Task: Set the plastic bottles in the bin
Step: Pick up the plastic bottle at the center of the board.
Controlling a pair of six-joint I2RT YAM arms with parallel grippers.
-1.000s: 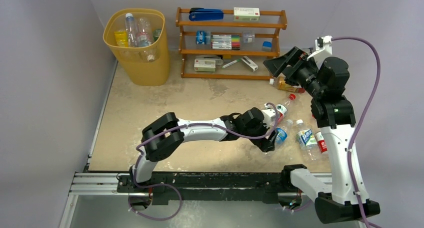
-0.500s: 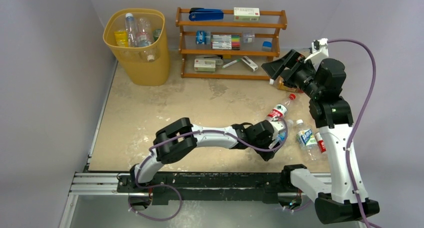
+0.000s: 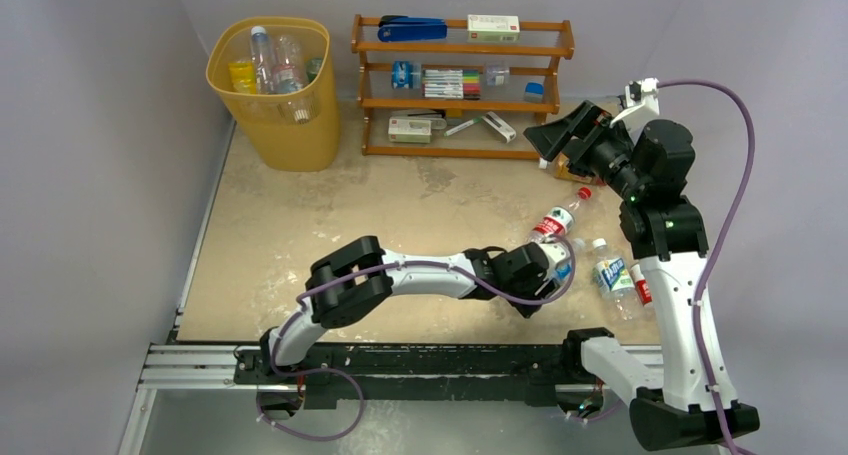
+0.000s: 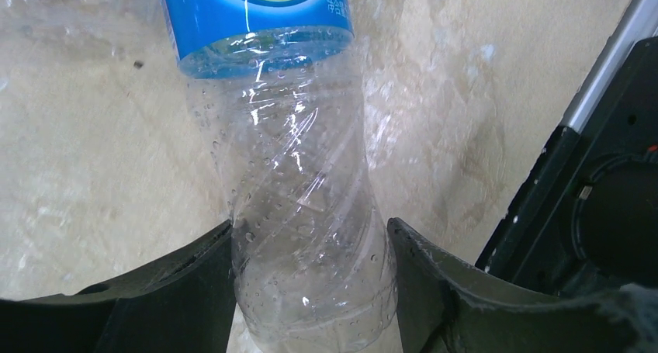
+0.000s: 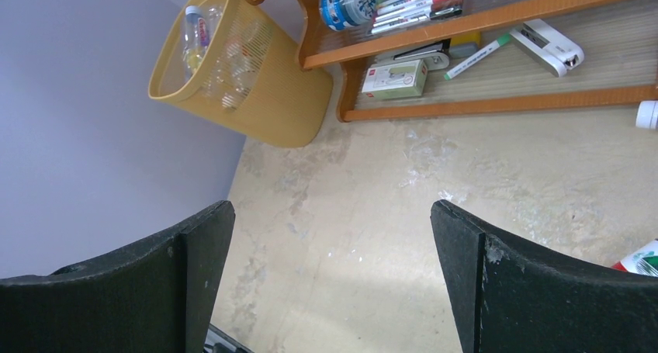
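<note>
The left fingers (image 4: 186, 291) clamp the blue-labelled bottle (image 4: 299, 213) near the counter's (image 3: 300, 235) right edge. The right fingers (image 5: 535, 283) gape wide, empty.

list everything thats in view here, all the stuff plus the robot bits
bin: one, yellow-orange, far left corner
bottles in bin: at least three, clear and yellow, inside it
shelf rack: one, brown wood, three tiers, far middle
stapler: one, blue, top tier
white box: one, top tier, right
pens: a row, mixed colours, middle tier
table: one, beige
blue-label bottle: one, clear, lying on table
red-label bottle: one, clear, red cap, just beyond it
white-capped bottle: one, clear, beside right arm
left tool: one, black, closed on the blue-label bottle
right tool: one, black, open, empty, raised at far right
</note>
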